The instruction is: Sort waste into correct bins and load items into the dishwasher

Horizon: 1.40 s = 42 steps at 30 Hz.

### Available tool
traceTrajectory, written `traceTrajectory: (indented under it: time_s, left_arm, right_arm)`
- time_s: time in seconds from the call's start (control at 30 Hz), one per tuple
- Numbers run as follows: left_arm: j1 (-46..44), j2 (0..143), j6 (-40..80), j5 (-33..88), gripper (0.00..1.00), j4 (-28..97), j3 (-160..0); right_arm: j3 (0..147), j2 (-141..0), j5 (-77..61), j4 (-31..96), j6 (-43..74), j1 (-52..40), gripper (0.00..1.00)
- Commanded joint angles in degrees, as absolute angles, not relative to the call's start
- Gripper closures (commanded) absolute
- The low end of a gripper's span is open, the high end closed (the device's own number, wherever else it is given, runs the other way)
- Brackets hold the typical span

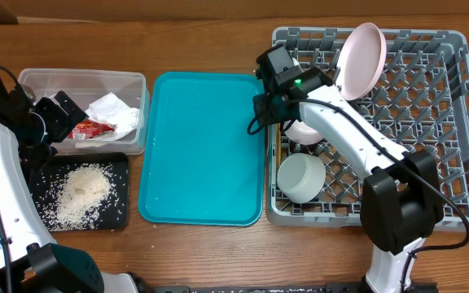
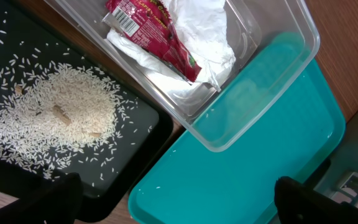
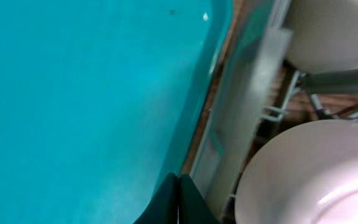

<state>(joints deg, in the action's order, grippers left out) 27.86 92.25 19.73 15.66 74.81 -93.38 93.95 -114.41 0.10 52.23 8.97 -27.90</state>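
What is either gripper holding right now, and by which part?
Nothing is held. The right gripper is shut on empty air at the edge of the teal tray; the left gripper hangs open and empty.

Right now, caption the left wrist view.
Rice on black tray; red wrapper and napkin in clear tub, beside teal tray.

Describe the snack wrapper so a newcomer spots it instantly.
Find the big teal tray mid-table; the clear tub sits just beside it, opposite the grey rack. Inside, the wrapper lies against a crumpled white napkin: the only red thing in there.
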Motion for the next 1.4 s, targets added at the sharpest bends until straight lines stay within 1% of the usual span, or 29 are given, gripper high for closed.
traceTrajectory:
  time_s: [0.0,0.13,0.27,0.37,0.5,0.63,0.67,0.73,0.8,0.9,0.97,1.07,1.1,1.2,1.37]
  left_arm:
    - [28.05,91.81,20.34,15.44,0.00,74.72,-94.54]
    - [28.05,91.81,20.34,15.44,0.00,74.74,-94.54]
    - [28.05,91.81,20.34,15.44,0.00,74.74,-94.54]
    - [28.05,91.81,20.34,15.44,0.00,74.74,-94.54]
    - [28.05,91.81,20.34,15.44,0.00,74.74,-94.54]
    - [28.05,91.81,20.34,15.44,0.00,74.74,-94.54]
    - [28.05,91.81,20.34,15.44,0.00,74.74,-94.54]
    - [28.05,91.81,20.34,15.46,0.00,74.74,-94.54]
    - [28.05,91.81,20.34,15.44,0.00,74.74,-94.54]
    - [28.05,91.81,20.34,15.44,0.00,74.72,-94.54]
    - [28.05,91.81,20.34,15.42,0.00,74.74,-94.54]
    - [28.05,91.81,20.34,15.44,0.00,74.74,-94.54]
    - [28.05,91.81,20.34,15.44,0.00,74.74,-94.54]
    - [28.05,91.81,20.34,15.44,0.00,74.74,-94.54]
    - [28.05,91.81,20.34,15.42,0.00,74.76,-94.54]
  right_arm:
    - [93.76,-115.02,0.08,52.10,8.08,-28.60,0.89]
    - [93.76,-115.02,-3.22,52.47,8.14,-29.65,0.88]
    - [93.73,-115.02,-5.67,52.51,12.53,-31.79,0.89]
    - [93.73,-115.46,-5.67,50.96,15.11,-34.87,0.89]
    - [93.73,-117.84,-5.58,48.51,15.29,-40.60,0.89]
    - [93.73,-122.02,-1.80,46.35,15.27,-45.15,0.89]
    - [93.73,-122.61,-2.07,46.81,15.27,-45.98,0.96]
    - [93.76,-122.80,-4.25,48.60,15.27,-47.31,0.96]
    - [93.78,-122.39,-10.20,51.05,14.98,-48.88,0.96]
    - [93.86,-121.60,-21.78,59.22,11.16,-50.11,0.96]
    - [93.86,-121.51,-26.35,64.10,9.74,-50.13,0.96]
    - [93.86,-121.51,-27.11,72.73,9.78,-50.15,0.96]
    - [93.86,-121.51,-27.11,73.87,9.78,-50.13,0.96]
    - [93.62,-121.54,-27.09,74.43,9.78,-50.50,0.96]
    - [90.78,-121.54,-25.45,72.86,10.33,-53.74,0.96]
